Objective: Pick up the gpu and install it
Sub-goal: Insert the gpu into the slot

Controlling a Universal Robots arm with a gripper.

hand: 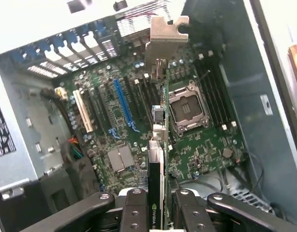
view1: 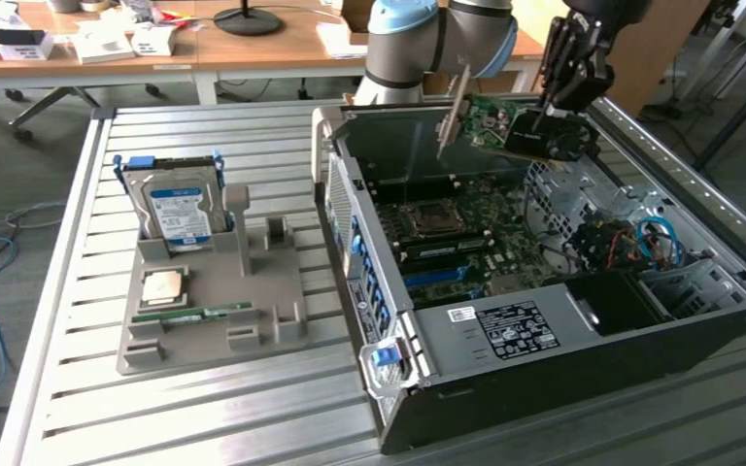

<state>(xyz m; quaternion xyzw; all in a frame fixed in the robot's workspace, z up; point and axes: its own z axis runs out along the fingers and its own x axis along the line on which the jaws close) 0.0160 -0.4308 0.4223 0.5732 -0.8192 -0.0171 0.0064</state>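
The gpu (view1: pixel 509 124) is a flat circuit card with a silvery bracket at one end and a black fan block. It hangs tilted in the air above the far end of the open computer case (view1: pixel 503 291). My gripper (view1: pixel 558 115) is shut on its fan end. In the wrist view the gpu (hand: pixel 158 159) runs edge-on away from my gripper (hand: pixel 155 212), its bracket (hand: pixel 166 34) farthest off. Below it lies the motherboard (hand: pixel 197 145) with a blue slot (hand: pixel 123 106) and black slots beside it. The card touches no slot.
A grey holder tray (view1: pixel 205 291) on the slatted metal table at the exterior view's left carries a hard drive (view1: pixel 179 209), a processor chip (view1: pixel 163 286) and a green memory stick (view1: pixel 191 314). Case walls enclose the motherboard. Desks with clutter stand behind.
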